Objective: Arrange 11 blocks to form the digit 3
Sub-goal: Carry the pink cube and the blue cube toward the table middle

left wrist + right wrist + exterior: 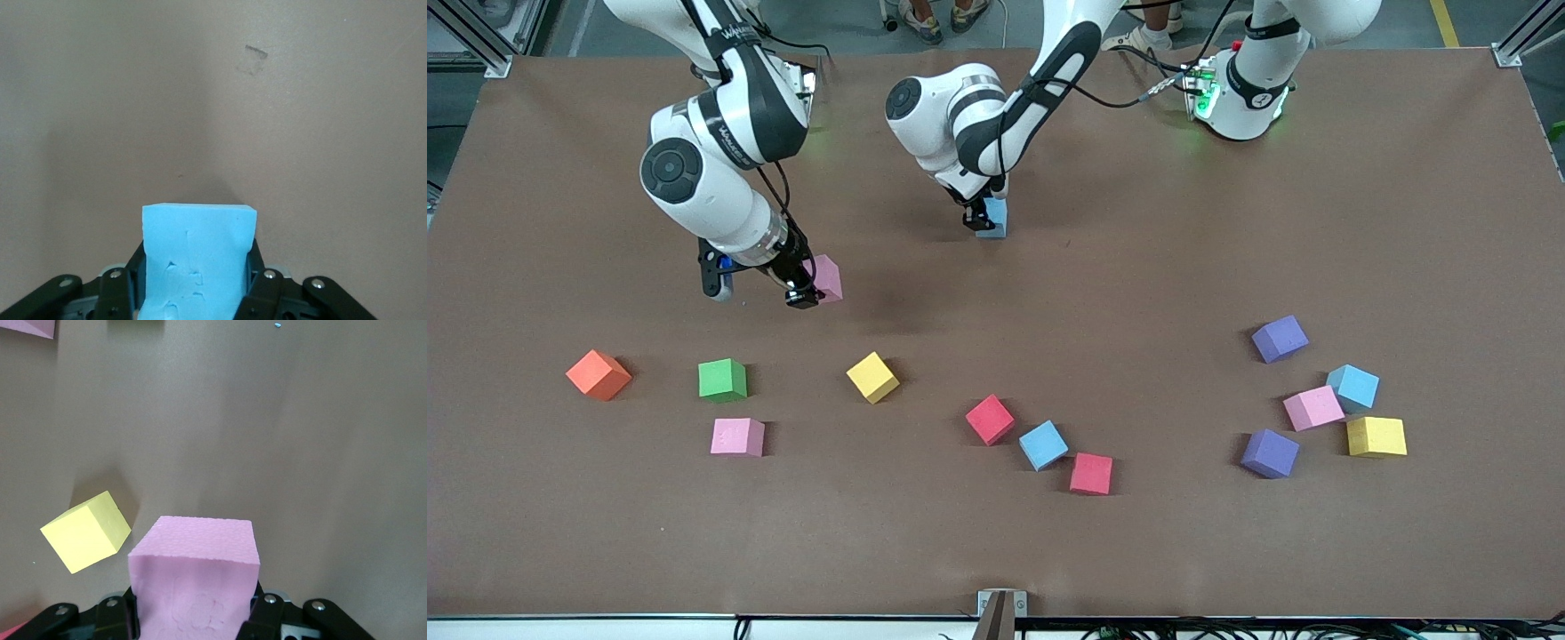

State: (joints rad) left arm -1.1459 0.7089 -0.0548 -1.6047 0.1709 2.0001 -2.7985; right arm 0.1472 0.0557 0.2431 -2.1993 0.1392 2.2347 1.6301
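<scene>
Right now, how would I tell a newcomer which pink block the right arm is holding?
Start at the right arm's end of the table and follow that arm down to the right gripper. The pink block clamped in its jaws is the one; it sits above the table, while the other two pink blocks lie loose nearer the front camera.

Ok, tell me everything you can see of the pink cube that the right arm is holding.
The pink cube is a small matte block of what looks like foam, with a finely grained top and dents pressed into the face toward the wrist camera. The right gripper has its jaws shut on two of its sides. It hangs slightly tilted over bare brown table, above its own shadow. A yellow cube lies on the table nearby, apart from it.
</scene>
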